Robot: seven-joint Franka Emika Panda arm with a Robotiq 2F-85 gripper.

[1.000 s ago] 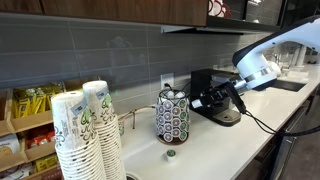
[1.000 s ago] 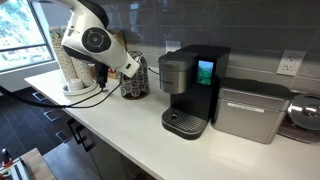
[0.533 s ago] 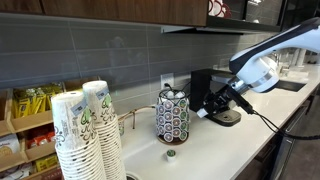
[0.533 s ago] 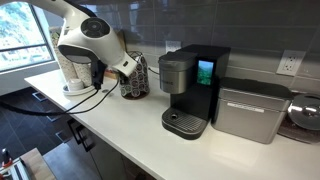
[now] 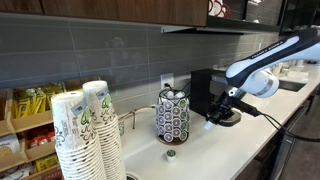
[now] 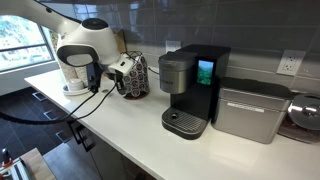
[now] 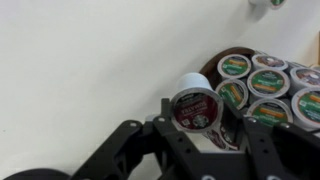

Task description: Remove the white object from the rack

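The white object [image 7: 195,100] is a small pod with a whitish body and a dark red lid. In the wrist view it sits between the fingers of my gripper [image 7: 204,116], which is shut on it. The rack [image 5: 172,115] is an upright wire carousel of dark and green pods. It also shows in the wrist view [image 7: 265,85] and, partly hidden, in an exterior view [image 6: 136,75]. In both exterior views my gripper [image 5: 212,118] [image 6: 121,72] is beside the rack, apart from it, above the counter.
A coffee machine [image 5: 205,88] [image 6: 188,85] stands close behind the gripper. A loose green-topped pod [image 5: 170,153] lies on the counter in front of the rack. Stacked paper cups [image 5: 85,130] and a wooden shelf of yellow packets [image 5: 30,105] stand further along. A silver appliance [image 6: 250,110] is beside the machine.
My gripper has drawn away from the rack and come lower over the counter, carrying the white pod with it. The rack has not moved.
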